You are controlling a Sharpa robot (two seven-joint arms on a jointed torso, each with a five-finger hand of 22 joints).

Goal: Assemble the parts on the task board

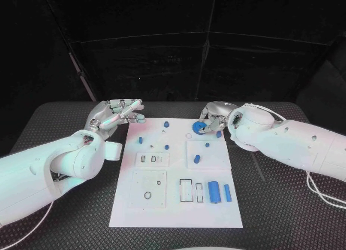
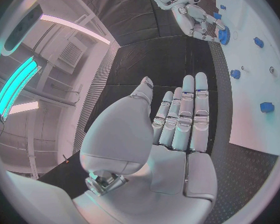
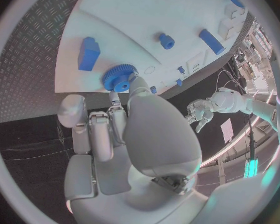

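The bench (image 1: 60, 117) looked like matt black rubber with a raised tread pattern. The board (image 1: 173, 208) was smooth matt white. The gear (image 3: 118, 77) looked like blue toothed plastic; both hands (image 2: 177, 124) (image 3: 115, 129) had satin silver shells.

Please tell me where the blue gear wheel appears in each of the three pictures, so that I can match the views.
Head view: the blue gear is at the far end of the task board, at the right hand.
Left wrist view: the gear is at the fingertips of the right hand.
Right wrist view: the gear is just beyond this hand's fingertips.
Shared landmark: the white task board.
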